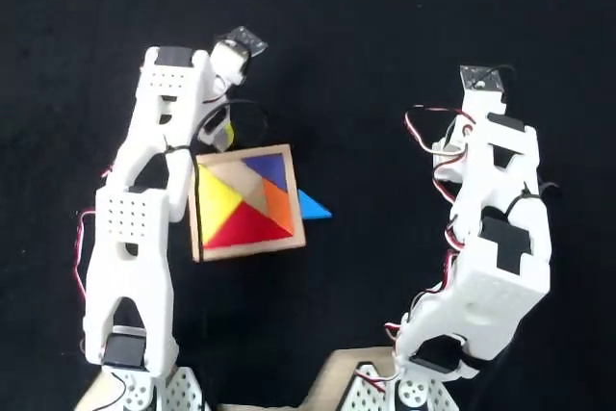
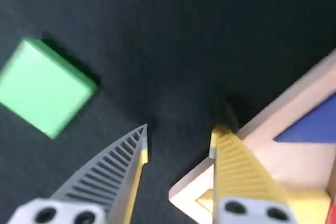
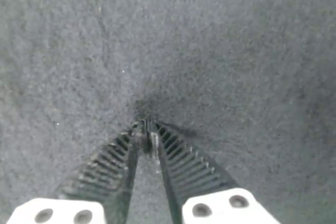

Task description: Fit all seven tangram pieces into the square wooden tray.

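**Tray** point(image 1: 248, 250): left of centre in the high view, on the black worktop point(image 1: 385, 45), partly under the left arm. It is square, so it has no long axis. Its edges sit slightly skewed to the frame. Inside are the yellow piece point(image 1: 216, 201), red piece point(image 1: 248, 229), orange piece point(image 1: 278, 205) and navy piece point(image 1: 270, 169). A wood-coloured patch shows at the upper middle.

**Blue triangle** point(image 1: 312, 206): outside the tray, against its right rim. Its tip points to the right of the frame. A short edge appears to run along the rim, up and down the frame.

**Green square** point(image 2: 45, 92): loose on the worktop, seen corner-on in the left wrist view. It lies off to one side of the gripper, not between its fingers. It has no long axis.

**Left gripper** point(image 2: 182, 131): spread and empty, at the tray's upper-left corner. One finger is over the corner rim and the other over bare cloth.

**Right gripper** point(image 3: 143, 127): clenched on nothing, tips at the cloth, well apart from the tray.

**Hazards for you:**
- Lowering or closing the left gripper here would likely catch the corner rim. That could twist the tray, jolt the seated pieces and push the blue triangle away.
- A close at this spot would miss the green square, so re-centre over it first.
- The skewed tray means each piece may need turning before it drops in flat.
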Tool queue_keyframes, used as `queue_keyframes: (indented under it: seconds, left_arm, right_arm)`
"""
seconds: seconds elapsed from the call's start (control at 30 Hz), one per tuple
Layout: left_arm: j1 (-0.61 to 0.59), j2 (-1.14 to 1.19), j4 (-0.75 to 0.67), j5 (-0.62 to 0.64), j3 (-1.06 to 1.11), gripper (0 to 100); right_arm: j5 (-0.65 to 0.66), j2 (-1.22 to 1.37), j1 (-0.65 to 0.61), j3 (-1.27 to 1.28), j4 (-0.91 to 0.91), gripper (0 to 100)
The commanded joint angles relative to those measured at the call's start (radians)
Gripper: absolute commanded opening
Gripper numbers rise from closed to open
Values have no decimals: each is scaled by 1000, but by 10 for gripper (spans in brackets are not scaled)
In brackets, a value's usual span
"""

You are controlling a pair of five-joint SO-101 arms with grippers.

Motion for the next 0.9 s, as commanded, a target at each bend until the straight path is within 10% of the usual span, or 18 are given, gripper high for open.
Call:
queue_keyframes:
  seconds: [0.0, 0.2, 0.5, 0.87]
  left_arm:
    - [-5, -18, 120, -8, -173, 155]
    - [-67, 5, 143, 219, -618, 246]
    - [-127, 152, 18, 635, -642, 261]
    - [-94, 239, -92, 595, -634, 260]
  right_arm:
    - [6, -56, -31, 2, -25, 11]
    - [6, -56, -31, 2, -25, 11]
    - [6, -56, -31, 4, -25, 11]
    - [6, -56, -41, 5, -25, 11]
